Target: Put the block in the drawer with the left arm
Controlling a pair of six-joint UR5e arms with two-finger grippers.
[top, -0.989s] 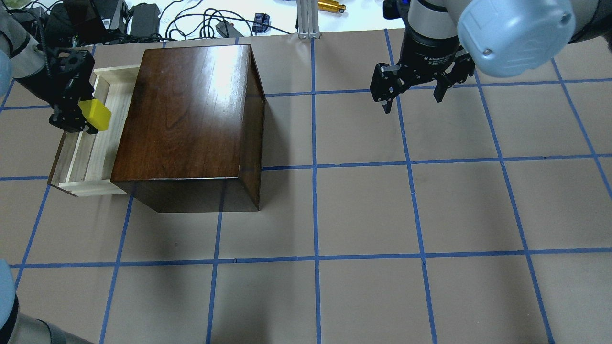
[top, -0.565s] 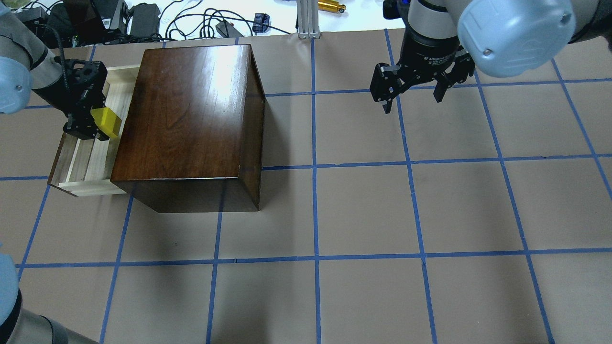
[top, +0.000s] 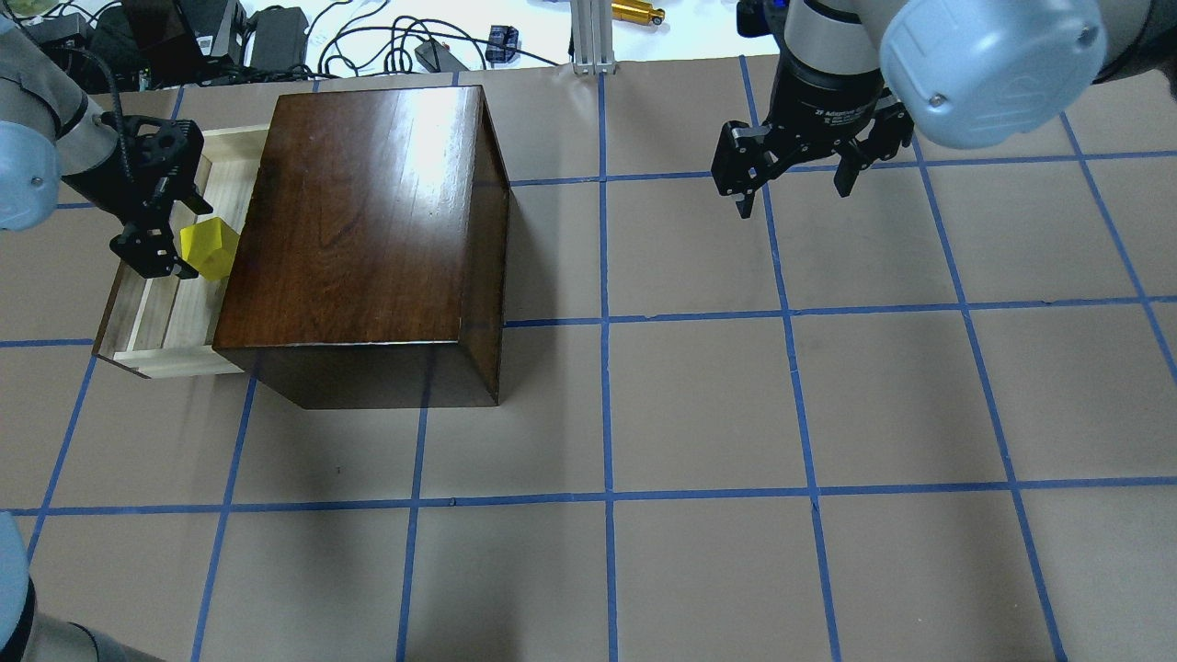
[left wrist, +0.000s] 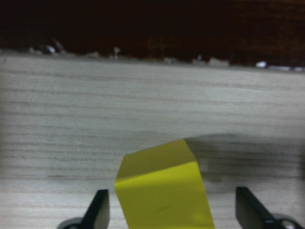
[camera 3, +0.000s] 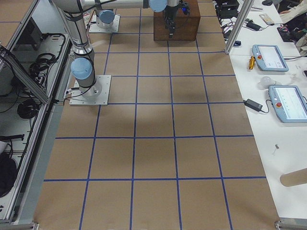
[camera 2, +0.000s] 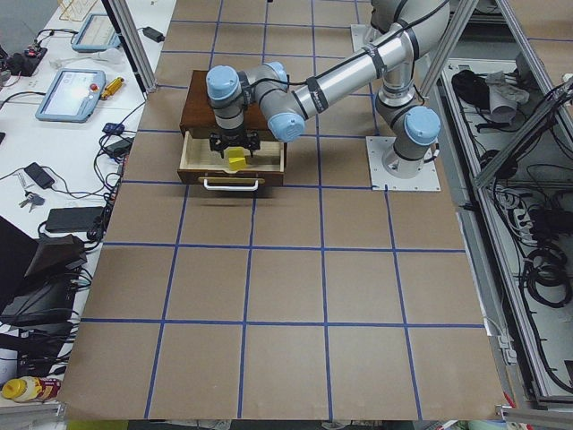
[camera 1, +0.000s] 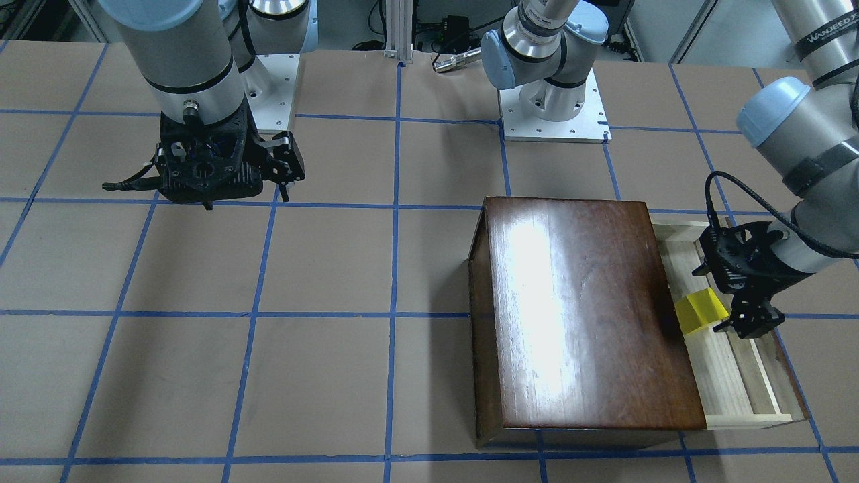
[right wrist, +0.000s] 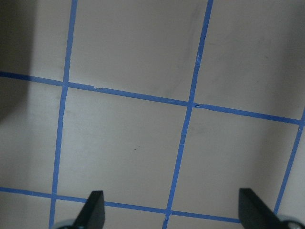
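Observation:
The yellow block (top: 210, 248) lies tilted in the open pale-wood drawer (top: 165, 322), close against the dark-brown box (top: 368, 211). My left gripper (top: 173, 230) hangs over the drawer, open, with its fingers apart from the block. In the left wrist view the block (left wrist: 164, 195) sits on the drawer floor between the two fingertips (left wrist: 99, 210) with a gap on each side. The front-facing view shows the block (camera 1: 699, 312) beside the left gripper (camera 1: 731, 295) in the drawer (camera 1: 738, 389). My right gripper (top: 793, 184) is open and empty, far off over the table.
The box (camera 1: 584, 308) stands tall right beside the drawer's open part. The drawer's dark front with a metal pull (camera 2: 232, 184) faces away from the box. Cables and gear (top: 276, 37) lie beyond the table's far edge. Blue tape lines grid the brown table (top: 699, 405).
My left gripper has opened. The block has left the fingers and now lies tilted in the drawer. The right arm has not moved.

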